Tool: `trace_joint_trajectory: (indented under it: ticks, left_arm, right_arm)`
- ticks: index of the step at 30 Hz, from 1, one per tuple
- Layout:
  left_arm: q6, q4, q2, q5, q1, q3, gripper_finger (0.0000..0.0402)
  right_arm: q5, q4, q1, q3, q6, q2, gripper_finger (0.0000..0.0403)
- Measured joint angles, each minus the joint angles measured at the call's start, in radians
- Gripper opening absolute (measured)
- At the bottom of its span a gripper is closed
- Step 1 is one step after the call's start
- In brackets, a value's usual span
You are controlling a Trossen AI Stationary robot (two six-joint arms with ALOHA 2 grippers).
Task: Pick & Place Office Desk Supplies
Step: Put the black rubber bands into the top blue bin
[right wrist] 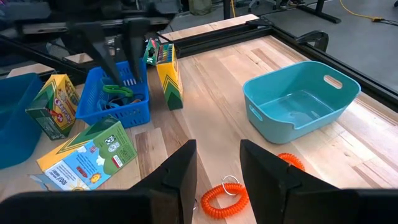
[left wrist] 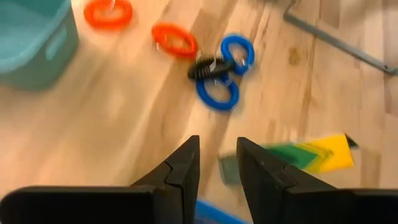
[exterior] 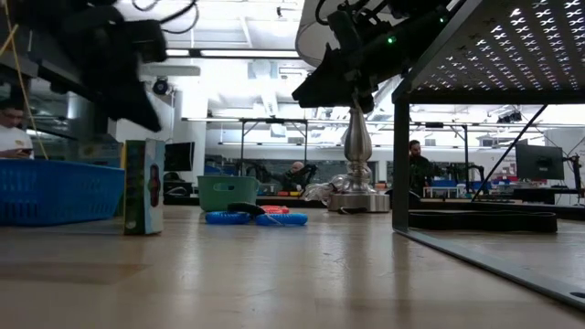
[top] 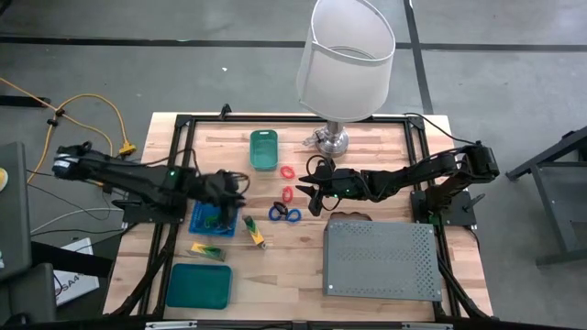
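Partly done: green loop in blue basket (right wrist: pixel 118 99) | left gripper (left wrist: pixel 217 163) open, empty, coils (left wrist: pixel 214 71) ahead | right gripper (right wrist: pixel 217 168) open, empty, above red coil (right wrist: pixel 225 198) | crayon boxes (right wrist: pixel 169 78) loose on bench (top: pixel 385 174)

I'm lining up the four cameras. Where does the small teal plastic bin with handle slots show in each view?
High view: small teal plastic bin at the table's far middle, left of the lamp base.
Low view: green-looking, mid-distance, left of the lamp base.
Left wrist view: its corner at the edge.
Right wrist view: open and empty.
Shared landmark: the orange coil loops beside it.
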Motion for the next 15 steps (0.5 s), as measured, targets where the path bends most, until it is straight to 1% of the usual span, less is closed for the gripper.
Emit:
trace_joint_trajectory:
  ticks: [4, 8, 11, 15]
  left_arm:
    - [0.137, 0.103, 0.065, 0.096, 0.106, 0.000, 0.0101]
    - [0.231, 0.225, 0.153, 0.187, 0.176, 0.001, 0.0101]
    - [0.277, 0.297, 0.229, 0.230, 0.202, 0.024, 0.0101]
    - [0.337, 0.346, 0.323, 0.242, 0.206, 0.087, 0.0101]
  right_arm:
    - [0.000, 0.000, 0.000, 0.000, 0.000, 0.000, 0.0110]
    - [0.000, 0.000, 0.000, 0.000, 0.000, 0.000, 0.0110]
    - [0.000, 0.000, 0.000, 0.000, 0.000, 0.000, 0.0110]
    - [0.000, -0.001, 0.000, 0.000, 0.000, 0.000, 0.0110]
